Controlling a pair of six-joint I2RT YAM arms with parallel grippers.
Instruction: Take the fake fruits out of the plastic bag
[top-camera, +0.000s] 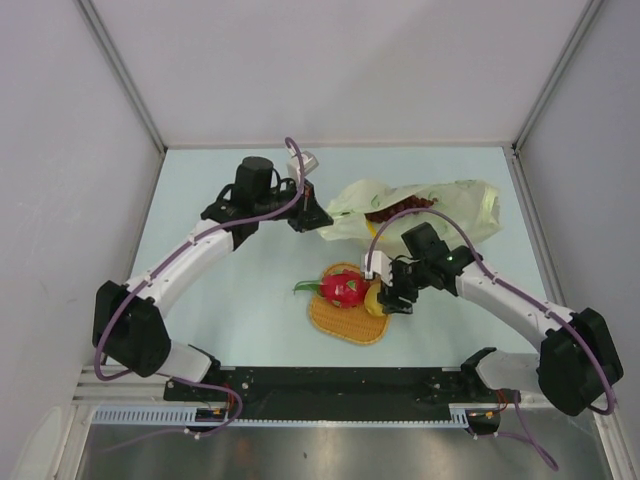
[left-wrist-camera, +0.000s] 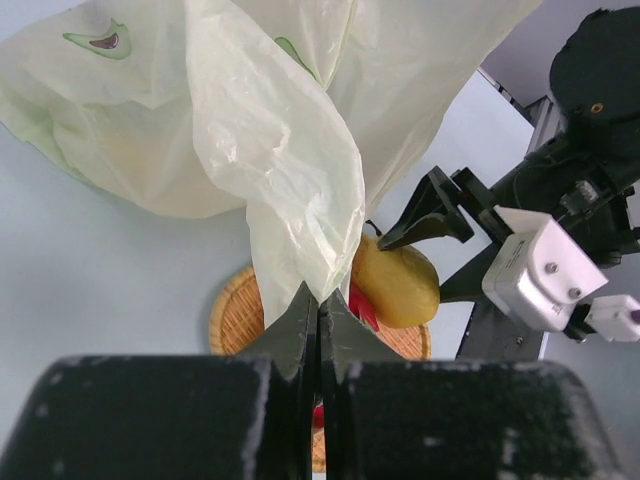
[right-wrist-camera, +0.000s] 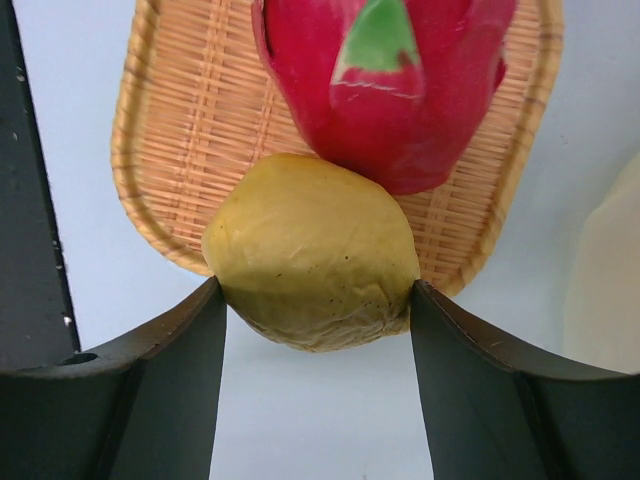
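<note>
Right pincer is clamped on the yellow pear, held at the right edge of the mat beside the dragon fruit. The bag is pinched by the left pincer, grapes seen inside.

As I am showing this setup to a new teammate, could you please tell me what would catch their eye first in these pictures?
The red dragon fruit stands out first, lying on the orange woven mat in the near middle. Right beside it, the right hand clasps the yellow pear-like fruit over the mat's edge. Behind, the left hand is shut on a pinched fold of the pale plastic bag, with dark grapes showing inside.
</note>
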